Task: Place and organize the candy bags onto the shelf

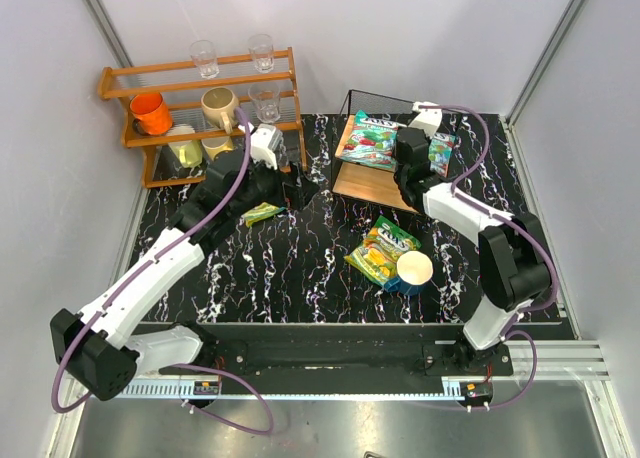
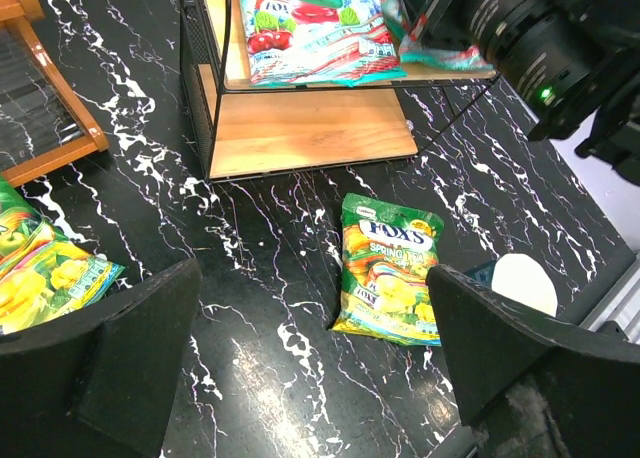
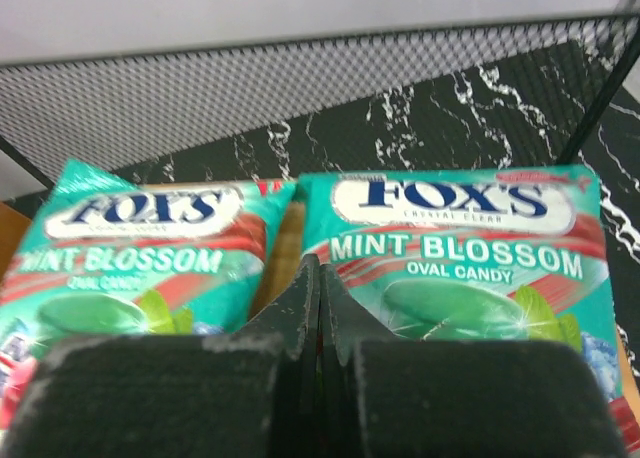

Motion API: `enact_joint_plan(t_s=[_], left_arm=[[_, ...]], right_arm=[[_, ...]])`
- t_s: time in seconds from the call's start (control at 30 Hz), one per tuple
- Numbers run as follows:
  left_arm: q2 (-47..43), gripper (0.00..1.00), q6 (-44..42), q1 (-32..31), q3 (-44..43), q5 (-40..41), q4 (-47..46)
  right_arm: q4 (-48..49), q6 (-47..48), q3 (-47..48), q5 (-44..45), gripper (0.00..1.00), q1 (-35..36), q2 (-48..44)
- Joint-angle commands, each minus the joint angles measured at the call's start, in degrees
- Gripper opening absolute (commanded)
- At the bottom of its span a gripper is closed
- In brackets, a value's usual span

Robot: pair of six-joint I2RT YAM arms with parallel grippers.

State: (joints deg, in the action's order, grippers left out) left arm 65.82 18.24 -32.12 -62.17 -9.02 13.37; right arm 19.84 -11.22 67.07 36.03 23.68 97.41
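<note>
Two teal-green candy bags lie side by side on the top board of the shelf. My right gripper is shut with nothing in it, its tips just above the gap between them. One yellow-green candy bag lies flat on the black table in front of the shelf, ahead of my left gripper. That gripper is open wide and empty above the table. Another yellow-green bag lies beside its left finger, also seen from above.
A white-and-blue cup stands right next to the front yellow-green bag. An orange-brown rack with mugs and glasses fills the back left. The shelf's lower board is bare. Grey walls close in both sides.
</note>
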Motion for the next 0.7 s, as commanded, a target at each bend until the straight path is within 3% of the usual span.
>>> enact_joint_plan(t_s=[0.0,0.33,0.67], left_arm=[[-2.19,0.99,0.04,0.57,0.74,-0.04,-2.99],[-2.19,0.99,0.22,0.92,0.83,-0.12,-3.17],[-2.89,0.99,0.3,1.97,-0.05,1.01,-2.91]], right_arm=[[2.22,-2.57,-2.73,2.55,0.0,0.22,1.38],[3.63,-1.44,-1.95,1.15,0.0,0.22,0.16],[3.63,4.54,3.68,-1.14,0.01,0.22,-8.27]])
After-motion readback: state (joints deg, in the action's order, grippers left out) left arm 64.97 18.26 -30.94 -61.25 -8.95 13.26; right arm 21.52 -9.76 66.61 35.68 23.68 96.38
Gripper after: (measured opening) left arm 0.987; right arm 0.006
